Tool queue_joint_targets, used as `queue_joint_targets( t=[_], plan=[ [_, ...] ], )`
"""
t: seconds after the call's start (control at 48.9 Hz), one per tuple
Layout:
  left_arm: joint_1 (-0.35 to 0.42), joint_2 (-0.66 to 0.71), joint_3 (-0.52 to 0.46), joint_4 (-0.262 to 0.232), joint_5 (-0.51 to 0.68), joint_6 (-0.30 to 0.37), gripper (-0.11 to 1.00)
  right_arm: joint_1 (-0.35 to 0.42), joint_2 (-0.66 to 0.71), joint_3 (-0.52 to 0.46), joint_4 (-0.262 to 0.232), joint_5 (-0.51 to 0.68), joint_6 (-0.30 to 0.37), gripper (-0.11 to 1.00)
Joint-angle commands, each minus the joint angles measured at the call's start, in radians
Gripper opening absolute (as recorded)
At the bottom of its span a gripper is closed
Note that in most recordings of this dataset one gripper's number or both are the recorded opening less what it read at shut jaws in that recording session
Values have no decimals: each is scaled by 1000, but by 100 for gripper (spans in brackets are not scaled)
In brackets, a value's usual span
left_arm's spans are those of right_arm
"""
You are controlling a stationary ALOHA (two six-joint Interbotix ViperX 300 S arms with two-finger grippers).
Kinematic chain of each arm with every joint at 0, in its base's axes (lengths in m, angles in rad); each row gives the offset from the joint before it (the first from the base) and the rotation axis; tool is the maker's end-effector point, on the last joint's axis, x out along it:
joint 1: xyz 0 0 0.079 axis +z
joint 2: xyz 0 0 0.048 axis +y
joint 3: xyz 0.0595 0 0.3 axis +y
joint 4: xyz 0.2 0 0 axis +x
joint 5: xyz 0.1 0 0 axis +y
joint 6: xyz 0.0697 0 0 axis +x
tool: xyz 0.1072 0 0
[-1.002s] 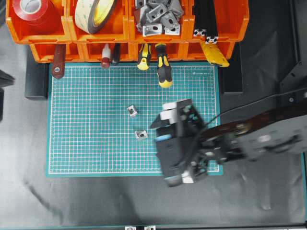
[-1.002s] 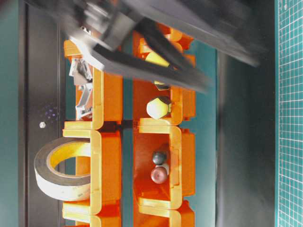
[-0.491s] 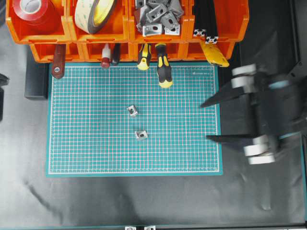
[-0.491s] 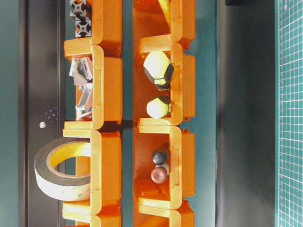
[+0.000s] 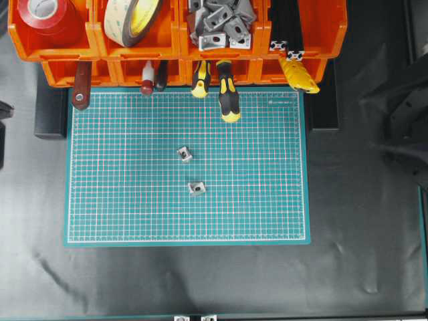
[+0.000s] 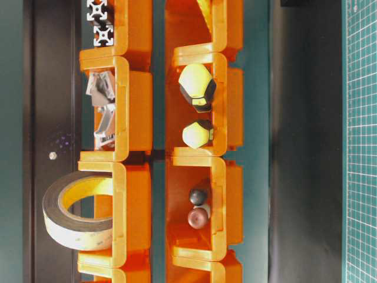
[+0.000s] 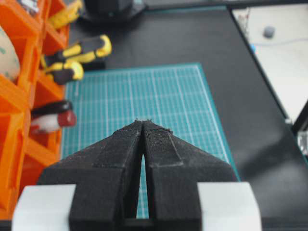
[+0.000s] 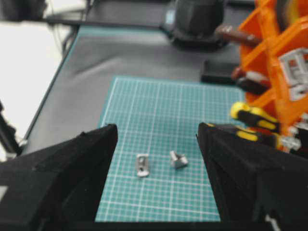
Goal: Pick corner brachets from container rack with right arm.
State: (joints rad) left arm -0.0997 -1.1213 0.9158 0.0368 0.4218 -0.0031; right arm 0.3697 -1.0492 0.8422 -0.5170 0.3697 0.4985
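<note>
**Counter** (image 5: 200, 281): black sheet, carrying all items below.

**Container rack** (image 5: 93, 52): orange bins in two tiers along the far edge. Contents, left to right, upper tier: red tape roll (image 5: 45, 13); large tape roll (image 5: 130, 19); corner brachets (image 5: 221, 23), a heap of grey angle pieces; black slotted bars (image 5: 284, 27). Lower tier: handled tools, among them two yellow-and-black screwdrivers (image 5: 227, 97) whose handles jut out over the mat.

**Cutting mat** (image 5: 120, 200): green, gridded, just near of the rack. Two loose brachets lie on it near the middle, close together but apart: one (image 5: 185, 154) farther, one (image 5: 196, 188) nearer.

**Left gripper** (image 7: 143, 126): seen only from its own wrist view. Fingers together, tips meeting, nothing between them. It points across the mat with the rack on its left.

**Right gripper** (image 8: 156, 132): seen only from its own wrist view; in the overhead view only dark arm parts show at the right edge. Fingers (image 8: 91, 144) apart, wide, holding nothing. It stands off the right edge of the mat, looking leftward across it.

**Governing relation**: the brachet bin lies to the far side of the right fingers, at the right margin of the right wrist view, where a grey piece (image 8: 293, 67) shows. The heap offers no single long axis; pieces lie at mixed angles. The right arm appears the nearer to that bin and is the one assigned. Judged status: two pieces delivered, next pick not begun.
</note>
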Motion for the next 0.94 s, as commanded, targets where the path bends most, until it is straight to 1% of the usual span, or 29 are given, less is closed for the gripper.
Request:
queue_joint_targets(
  t=[0.0, 0.184, 0.286, 0.491, 0.92],
  plan=[
    [-3, 5, -5, 3, -57, 5, 0, -20, -49, 8, -5, -14, -3, 66],
    [-3, 2, 11, 3, -89, 3, 0, -28, -135, 63, -3, -14, -2, 66],
    [-3, -8, 12, 2, -91, 6, 0, -28, -155, 80, -3, -14, 0, 66],
    [-3, -51, 11, 2, -91, 5, 0, -29, -164, 84, -3, -12, 0, 66],
    [-3, -44, 14, 2, -91, 0, 0, -29, -190, 89, 0, -9, 0, 66]
  ],
)
